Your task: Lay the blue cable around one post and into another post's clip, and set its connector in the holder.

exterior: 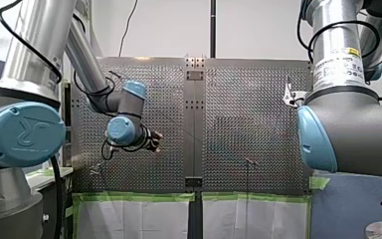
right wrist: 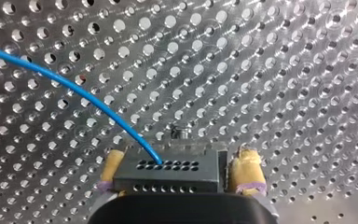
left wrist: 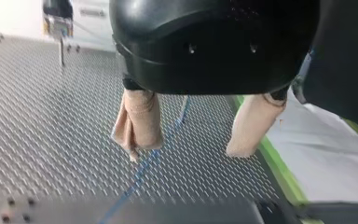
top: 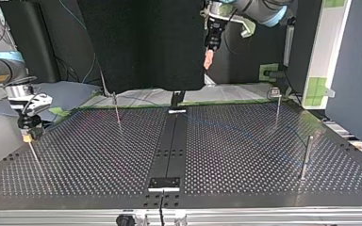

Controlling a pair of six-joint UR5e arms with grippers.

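Observation:
In the right wrist view the dark connector (right wrist: 168, 170), a block with rows of holes, sits between my right gripper's (right wrist: 179, 172) yellow pads (right wrist: 247, 170). A sliver of gap shows beside one pad, and the jaws stand wide. The blue cable (right wrist: 74, 88) curves out of the connector across the perforated plate. In the top view my right gripper (top: 27, 135) rests on top of a thin post (top: 35, 157) at the left edge. My left gripper (top: 209, 57) hangs high over the table's far side, open with nothing between its beige pads (left wrist: 137, 123). The cable (left wrist: 140, 175) runs on the plate under it.
Thin posts stand on the table in the top view: one at the back left (top: 117, 110), one at the back right (top: 277, 106), one nearer at the right (top: 305, 157). A dark strip (top: 167, 150) runs down the table's middle. Green tape (left wrist: 279, 172) lines the plate's edge.

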